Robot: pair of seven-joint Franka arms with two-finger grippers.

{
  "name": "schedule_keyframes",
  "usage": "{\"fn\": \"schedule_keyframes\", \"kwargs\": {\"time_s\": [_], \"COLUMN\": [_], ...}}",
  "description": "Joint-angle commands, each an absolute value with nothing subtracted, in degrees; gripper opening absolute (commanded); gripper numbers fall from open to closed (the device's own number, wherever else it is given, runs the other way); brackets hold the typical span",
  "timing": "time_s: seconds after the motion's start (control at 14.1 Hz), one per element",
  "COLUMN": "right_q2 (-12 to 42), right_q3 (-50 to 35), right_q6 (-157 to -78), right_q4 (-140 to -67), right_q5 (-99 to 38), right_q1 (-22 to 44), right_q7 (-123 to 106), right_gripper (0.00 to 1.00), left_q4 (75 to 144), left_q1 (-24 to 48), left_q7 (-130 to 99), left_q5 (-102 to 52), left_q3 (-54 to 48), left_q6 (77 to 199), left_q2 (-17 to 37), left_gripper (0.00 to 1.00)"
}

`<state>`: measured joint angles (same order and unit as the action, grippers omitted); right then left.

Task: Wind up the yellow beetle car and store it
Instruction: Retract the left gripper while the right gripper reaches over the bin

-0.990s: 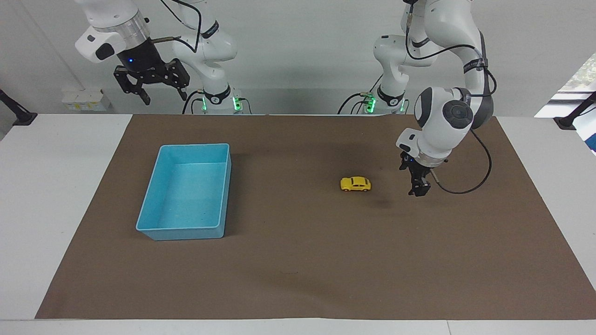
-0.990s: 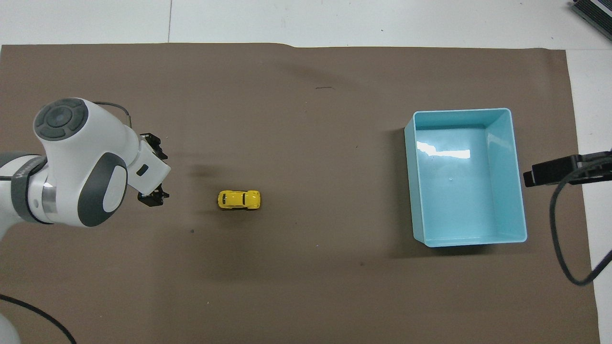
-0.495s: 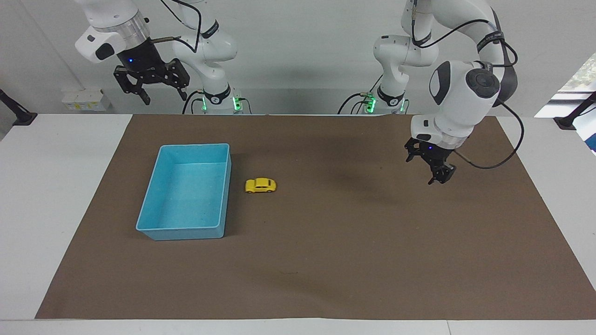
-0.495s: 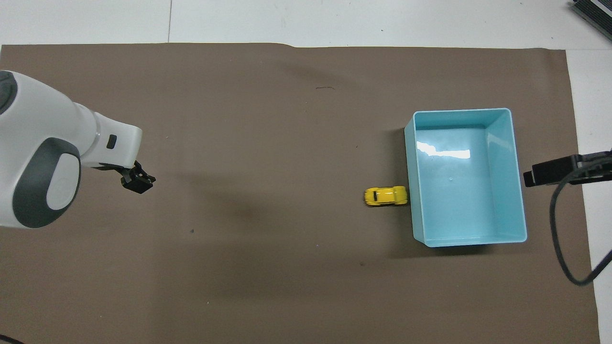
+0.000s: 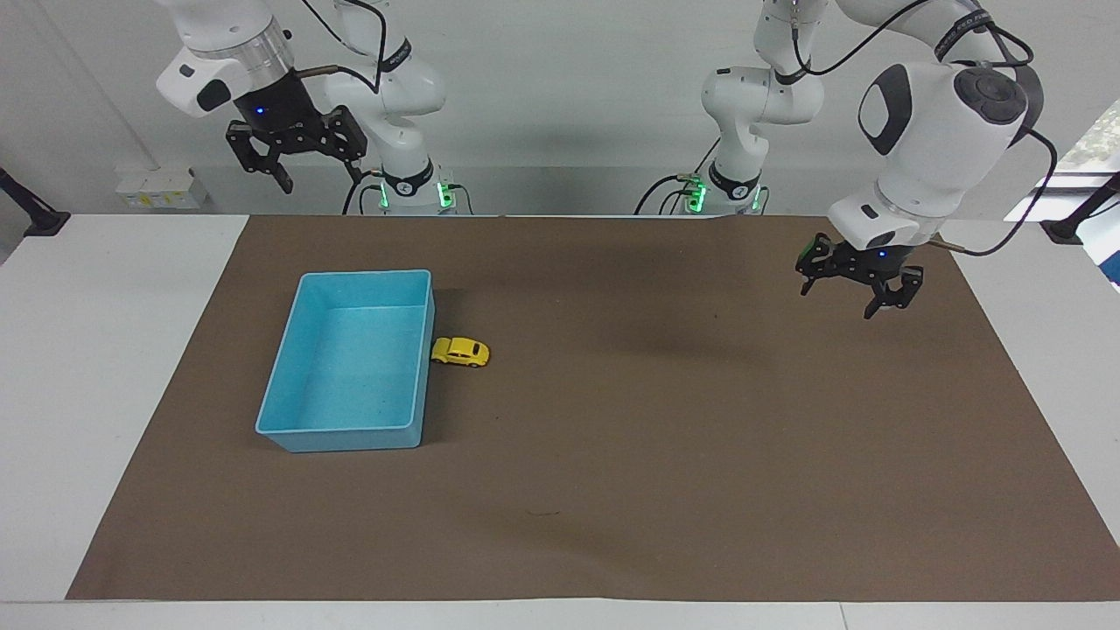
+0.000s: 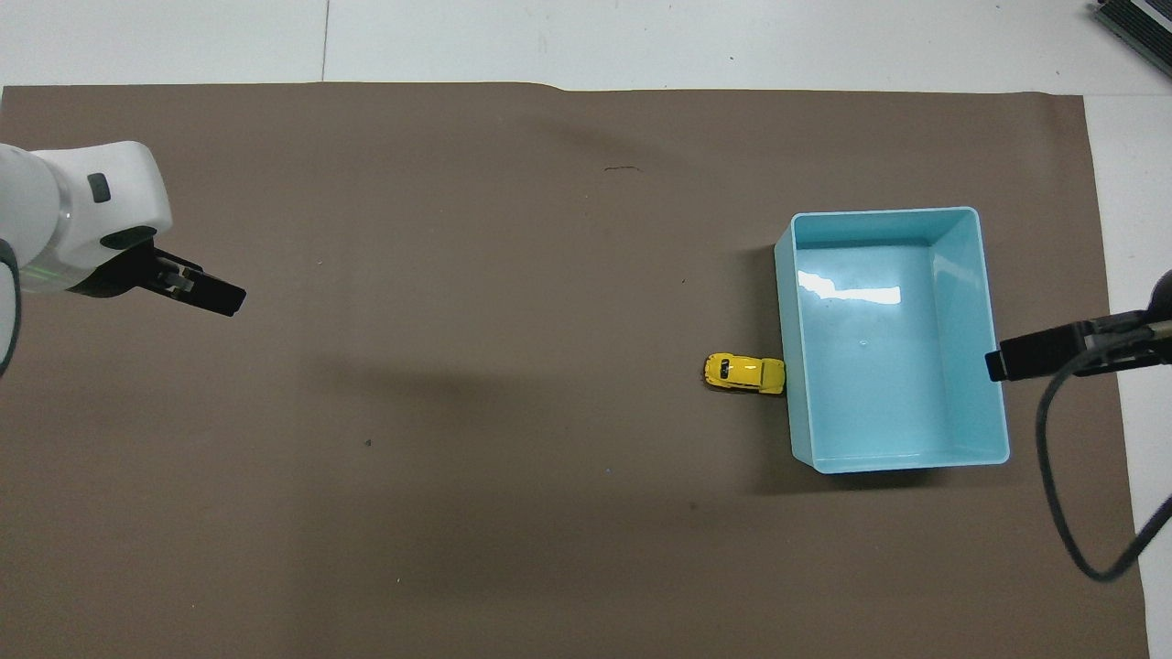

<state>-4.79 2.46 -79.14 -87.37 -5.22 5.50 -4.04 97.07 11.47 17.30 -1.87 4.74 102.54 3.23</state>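
Note:
The yellow beetle car stands on the brown mat with its nose against the outer wall of the light blue tray. It sits slightly askew to that wall in the overhead view, where the tray holds nothing. My left gripper hangs open and empty above the mat at the left arm's end, well apart from the car; it also shows in the overhead view. My right gripper is open and empty, raised high at the right arm's end; its tip shows over the tray's edge.
The brown mat covers most of the white table. A black cable hangs from the right arm beside the tray. Black clamp stands sit at the table's corners near the robots.
The car has rolled across the mat from beside my left gripper to the tray's wall and turned slightly. My left gripper has risen and drawn back toward its end. The right gripper shifted slightly.

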Motion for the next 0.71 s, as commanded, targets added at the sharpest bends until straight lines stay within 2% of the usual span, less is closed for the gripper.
{"fn": "schedule_keyframes", "kwargs": {"time_s": [0.0, 0.21, 0.5, 0.64], "right_q2": [-9.6, -9.0, -8.6, -8.4], "right_q3": [2.4, 2.4, 2.4, 2.4], "right_q6": [-80.6, -82.9, -84.4, -85.9], "right_q4": [-93.9, -94.8, -97.3, -99.0], "right_q5": [-5.7, -5.5, -5.2, -4.4], "right_q1": [5.4, 5.4, 5.5, 8.1], "right_q7": [-12.0, -24.4, -35.7, -40.4], "right_gripper": [1.00, 1.00, 1.00, 1.00], "left_q4": [92.6, 90.5, 84.4, 84.7], "left_q1": [9.8, 8.1, 6.3, 5.2], "left_q7": [6.3, -4.0, -4.0, -2.1], "left_q5": [-1.3, -1.7, -0.7, -0.8], "left_q3": [4.2, 4.7, 4.7, 4.2], "left_q6": [99.1, 96.4, 86.8, 86.7], "left_q2": [3.5, 2.8, 2.8, 1.7], "left_gripper": [1.00, 1.00, 1.00, 1.00]}}
